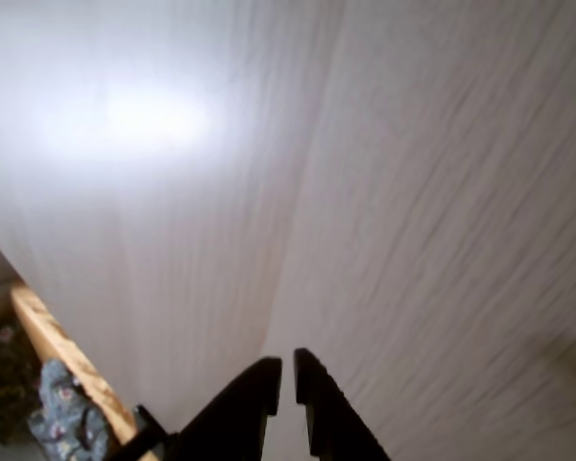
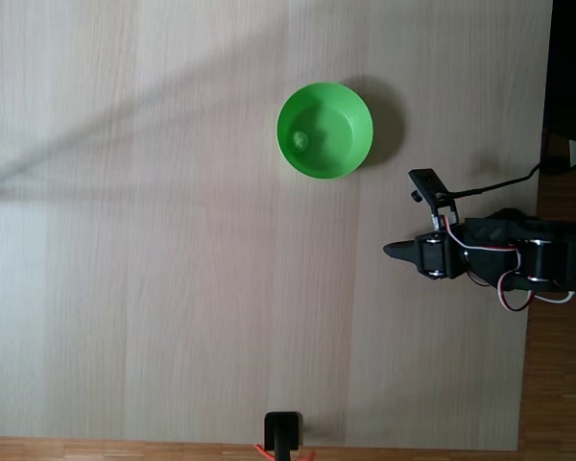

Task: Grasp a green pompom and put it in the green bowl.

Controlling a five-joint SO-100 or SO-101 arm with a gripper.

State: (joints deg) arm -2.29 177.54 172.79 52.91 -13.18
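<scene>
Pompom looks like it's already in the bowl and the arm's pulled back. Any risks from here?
1. The green pompom is a faint blob against the green bowl in the fixed view; a colour-based success check may miss it.
2. The wrist view is blurred, with the gripper nearly shut over bare table, so it gives no confirmation of the drop.
3. The bowl sits close to the arm; a careless swing might knock it.
</scene>
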